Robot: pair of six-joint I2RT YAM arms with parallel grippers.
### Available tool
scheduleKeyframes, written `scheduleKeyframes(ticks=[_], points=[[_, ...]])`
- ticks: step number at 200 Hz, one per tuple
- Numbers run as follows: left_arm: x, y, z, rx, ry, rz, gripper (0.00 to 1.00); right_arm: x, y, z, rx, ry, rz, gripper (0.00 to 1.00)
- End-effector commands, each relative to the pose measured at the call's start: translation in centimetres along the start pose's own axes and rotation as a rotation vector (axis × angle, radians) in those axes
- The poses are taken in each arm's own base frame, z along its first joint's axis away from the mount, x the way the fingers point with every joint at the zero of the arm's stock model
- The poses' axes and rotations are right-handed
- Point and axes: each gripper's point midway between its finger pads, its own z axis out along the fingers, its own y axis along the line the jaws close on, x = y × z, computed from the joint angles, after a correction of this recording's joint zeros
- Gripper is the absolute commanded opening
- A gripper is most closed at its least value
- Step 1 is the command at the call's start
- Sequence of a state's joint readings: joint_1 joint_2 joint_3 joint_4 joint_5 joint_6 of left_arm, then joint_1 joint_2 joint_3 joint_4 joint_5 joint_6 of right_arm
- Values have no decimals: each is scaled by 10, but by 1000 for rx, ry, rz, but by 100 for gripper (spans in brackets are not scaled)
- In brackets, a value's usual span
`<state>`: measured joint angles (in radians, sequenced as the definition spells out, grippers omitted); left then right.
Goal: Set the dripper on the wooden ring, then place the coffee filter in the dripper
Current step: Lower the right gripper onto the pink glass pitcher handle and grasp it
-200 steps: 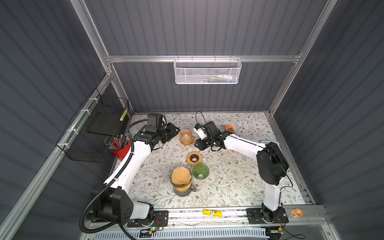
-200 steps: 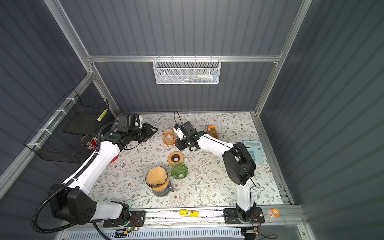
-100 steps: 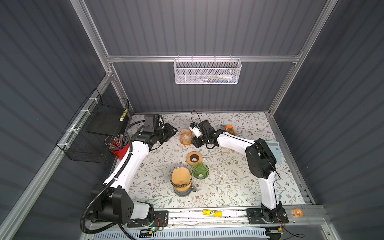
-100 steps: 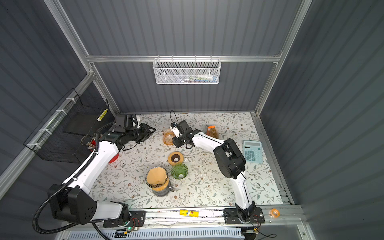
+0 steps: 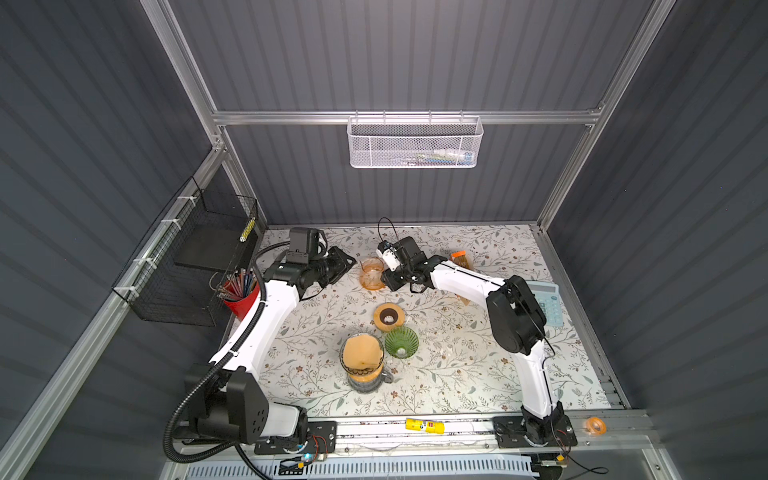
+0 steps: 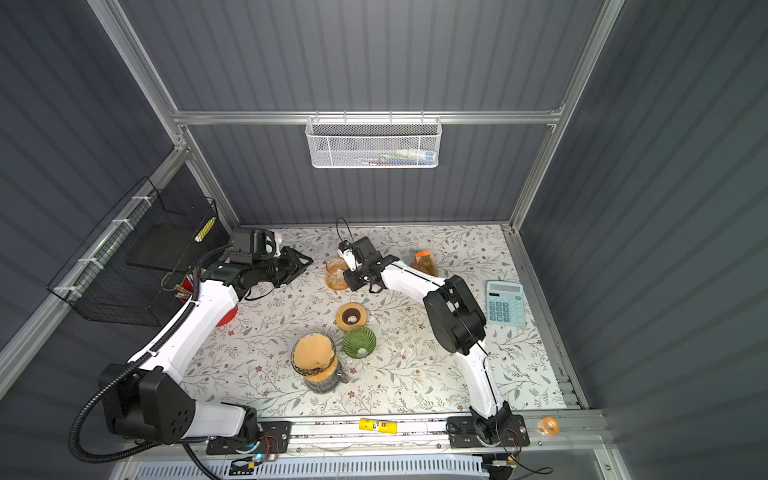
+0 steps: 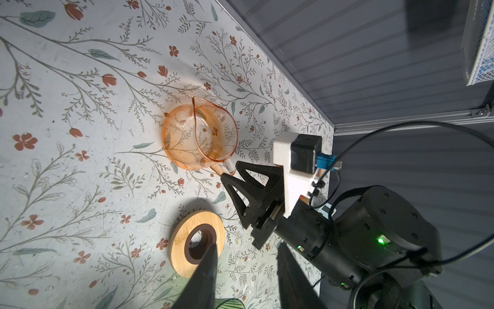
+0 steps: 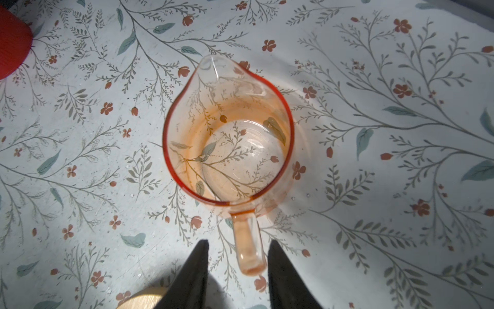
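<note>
Coffee filter point(image 5: 360, 352) — well apart from fingers point(image 8: 195, 273).

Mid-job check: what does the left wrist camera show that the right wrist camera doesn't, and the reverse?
Only left wrist: the right hand, seen from outside, open beside the orange glass pitcher; the whole wooden ring; the white mesh basket. Only right wrist: the red cup, and the pitcher's handle lying between that hand's open fingers. Both: the empty pitcher, some of the ring, the floral table.
</note>
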<state>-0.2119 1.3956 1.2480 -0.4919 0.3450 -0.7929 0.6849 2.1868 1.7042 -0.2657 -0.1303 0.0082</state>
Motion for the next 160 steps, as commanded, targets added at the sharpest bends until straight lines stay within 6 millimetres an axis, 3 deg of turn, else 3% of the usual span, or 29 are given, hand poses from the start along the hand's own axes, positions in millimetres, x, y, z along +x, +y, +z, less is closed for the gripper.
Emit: scheduleKeyframes(ticks=[1, 160], points=[[2, 5, 3, 0, 23, -1, 38, 2, -7, 2, 18, 22, -16, 38], [2, 7, 6, -4, 30, -15, 38, 0, -11, 13, 18, 34, -37, 29]])
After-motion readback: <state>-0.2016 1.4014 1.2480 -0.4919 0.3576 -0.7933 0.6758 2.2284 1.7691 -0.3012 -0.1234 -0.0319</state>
